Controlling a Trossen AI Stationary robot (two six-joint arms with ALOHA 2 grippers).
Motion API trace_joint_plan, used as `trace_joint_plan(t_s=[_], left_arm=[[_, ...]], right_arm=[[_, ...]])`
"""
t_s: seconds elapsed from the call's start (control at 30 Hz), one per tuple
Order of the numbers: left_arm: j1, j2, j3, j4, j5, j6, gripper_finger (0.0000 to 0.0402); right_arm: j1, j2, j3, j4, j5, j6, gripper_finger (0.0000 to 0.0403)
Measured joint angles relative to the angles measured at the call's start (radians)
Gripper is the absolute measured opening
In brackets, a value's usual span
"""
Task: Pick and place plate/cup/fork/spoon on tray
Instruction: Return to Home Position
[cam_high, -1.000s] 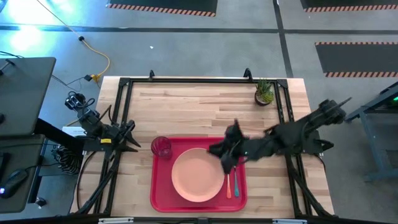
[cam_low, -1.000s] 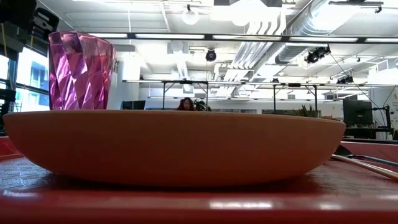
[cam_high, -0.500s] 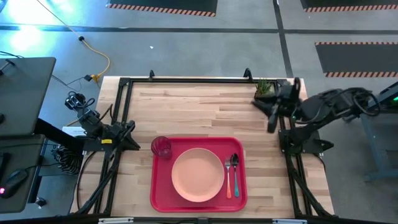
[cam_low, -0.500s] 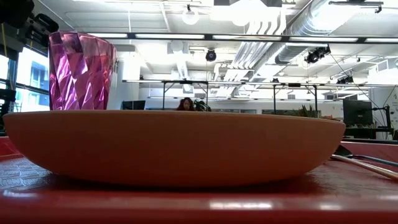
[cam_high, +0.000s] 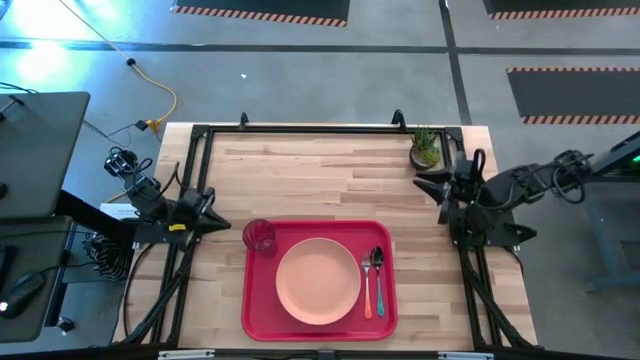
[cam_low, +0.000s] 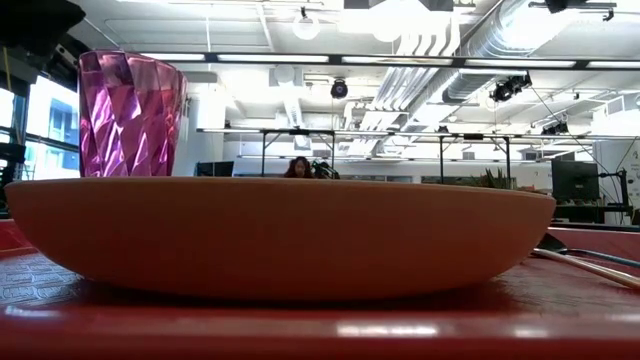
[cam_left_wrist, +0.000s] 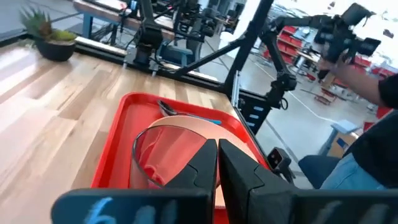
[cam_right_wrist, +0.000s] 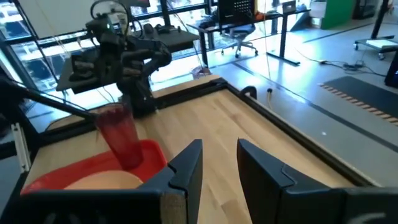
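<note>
The red tray (cam_high: 386, 236) lies at the table's near middle. On it the peach plate (cam_high: 318, 281) rests flat. The dark-red cup (cam_high: 259, 236) stands upright in the tray's far left corner. The orange-handled fork (cam_high: 367, 290) and the teal-handled spoon (cam_high: 379, 280) lie side by side right of the plate. My left gripper (cam_high: 222, 222) is shut and empty at the table's left edge, just left of the cup (cam_left_wrist: 155, 155). My right gripper (cam_high: 428, 184) is open and empty at the table's right edge, well clear of the tray.
A small potted plant (cam_high: 425, 150) stands at the far right corner, just beyond my right gripper. Bare wood lies between the tray and the far edge. A black frame (cam_high: 320, 129) borders the table. A person (cam_left_wrist: 373, 124) stands beyond the table in the left wrist view.
My right gripper has gone from above the tray's right part, near the fork and spoon, away toward the table's right edge, and now stays there near the plant. The plate, cup, fork and spoon have kept their places on the tray.
</note>
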Motion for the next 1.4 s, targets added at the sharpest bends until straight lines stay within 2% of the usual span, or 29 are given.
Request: trace_joint_plan(t_s=[0.17, 0.47, 0.8, 1.13, 1.4], left_arm=[[0.0, 0.0, 0.0, -0.004, -0.01, -0.052, 0.0005], [0.0, 0.0, 0.0, -0.059, -0.008, 0.114, 0.0005], [0.0, 0.0, 0.0, -0.084, -0.011, 0.168, 0.0005], [0.0, 0.0, 0.0, -0.097, -0.012, 0.182, 0.0005], [0.0, 0.0, 0.0, -0.097, -0.012, 0.176, 0.0005]], right_arm=[[0.0, -0.132, -0.198, 0.083, -0.004, 0.016, 0.0091], [0.0, -0.294, -0.457, 0.287, -0.007, 0.027, 0.0091], [0.001, -0.322, -0.523, 0.337, -0.146, 0.026, 0.0091], [0.001, -0.323, -0.527, 0.296, -0.171, 0.055, 0.0091], [0.0, -0.324, -0.72, 0.567, -0.092, 0.06, 0.0091]])
